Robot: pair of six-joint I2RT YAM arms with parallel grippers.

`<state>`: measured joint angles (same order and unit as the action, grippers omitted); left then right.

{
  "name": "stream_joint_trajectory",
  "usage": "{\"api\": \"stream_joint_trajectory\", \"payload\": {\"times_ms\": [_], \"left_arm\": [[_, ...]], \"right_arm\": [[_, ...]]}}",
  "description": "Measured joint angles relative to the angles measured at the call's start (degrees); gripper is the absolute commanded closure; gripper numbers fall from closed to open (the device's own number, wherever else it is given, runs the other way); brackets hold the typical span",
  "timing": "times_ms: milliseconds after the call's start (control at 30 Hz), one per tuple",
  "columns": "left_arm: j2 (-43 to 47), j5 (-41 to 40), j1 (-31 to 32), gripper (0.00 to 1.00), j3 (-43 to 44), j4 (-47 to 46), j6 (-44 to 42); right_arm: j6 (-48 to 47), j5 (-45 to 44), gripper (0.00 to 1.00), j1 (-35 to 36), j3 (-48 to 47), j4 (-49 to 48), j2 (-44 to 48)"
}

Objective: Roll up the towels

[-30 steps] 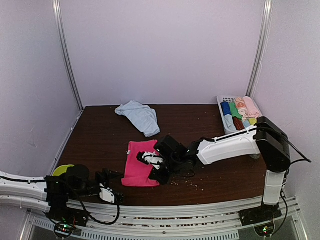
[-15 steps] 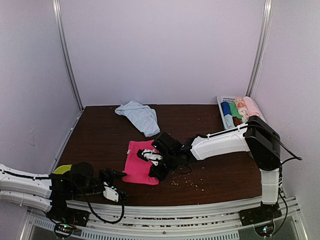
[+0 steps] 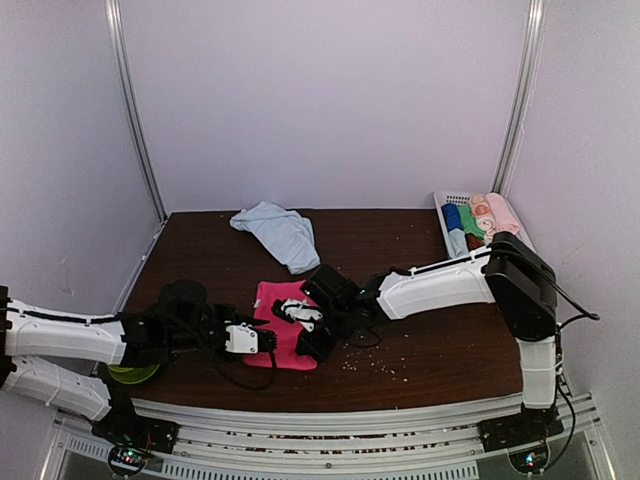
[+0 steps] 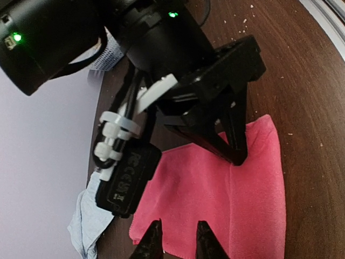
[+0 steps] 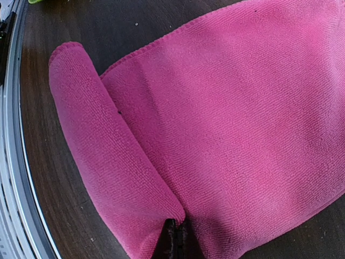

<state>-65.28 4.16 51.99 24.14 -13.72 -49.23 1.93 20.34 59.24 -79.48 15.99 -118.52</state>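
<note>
A magenta-pink terry-cloth towel covers most of the view, lying on a dark brown wooden table. One edge is rolled into a thick tube running from ten o'clock down to six o'clock. At six o'clock the right gripper has its dark tips pressed together against the tube's end. A grey metal rail lines nine o'clock.

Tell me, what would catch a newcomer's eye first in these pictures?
A bright magenta towel lies mid-table, one edge rolled over, with the left arm and the right arm reaching onto it from either side. Behind it lies a crumpled pale blue towel, and a white basket in the back right corner holds small colourful rolls.
</note>
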Motion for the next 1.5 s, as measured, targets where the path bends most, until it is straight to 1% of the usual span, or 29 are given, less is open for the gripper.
{"api": "stream_joint_trajectory", "payload": {"times_ms": [100,200,267,333,467,733,933,1033,1167,1300,1500], "left_arm": [[-2.36,0.31,-0.15,0.80,0.35,0.46,0.17],[-2.12,1.14,-0.17,0.84,-0.07,0.74,0.20],[-1.60,1.62,-0.20,0.88,-0.35,0.74,0.24],[-2.01,1.88,-0.20,0.96,-0.35,0.74,0.13],[-5.20,1.99,-0.20,1.00,0.59,3.34,-0.70],[-9.40,1.29,-0.20,1.00,5.95,10.67,-2.27],[-19.30,-1.51,-0.20,1.00,13.86,17.68,-2.86],[-22.16,-2.86,-0.11,1.00,15.08,19.82,-3.04],[-25.53,-5.14,1.20,1.00,17.53,21.24,-3.37],[-28.61,-9.42,4.13,1.00,20.15,21.31,-3.48],[-34.62,-12.44,7.10,1.00,26.40,20.85,-2.91]], "right_arm": [[0.07,0.39,1.00,-0.33,0.00,0.00,0.00],[0.55,0.55,1.00,-0.68,0.00,0.00,0.00],[1.03,0.68,1.00,-0.85,0.02,-0.02,0.00],[1.25,0.72,1.00,-0.94,0.02,-0.02,0.00],[1.51,0.90,1.00,-1.11,0.02,-0.02,-0.02],[2.38,1.38,1.00,-1.60,0.04,0.02,-0.02],[2.58,1.97,1.00,-1.88,0.04,0.11,-0.02],[2.62,2.19,1.00,-2.01,0.07,0.09,-0.02],[2.99,2.73,1.00,-2.40,0.52,-0.20,0.00],[3.85,3.69,1.00,-3.30,2.71,-1.92,0.55],[5.60,3.82,1.00,-5.09,10.25,-4.90,5.27]]}}
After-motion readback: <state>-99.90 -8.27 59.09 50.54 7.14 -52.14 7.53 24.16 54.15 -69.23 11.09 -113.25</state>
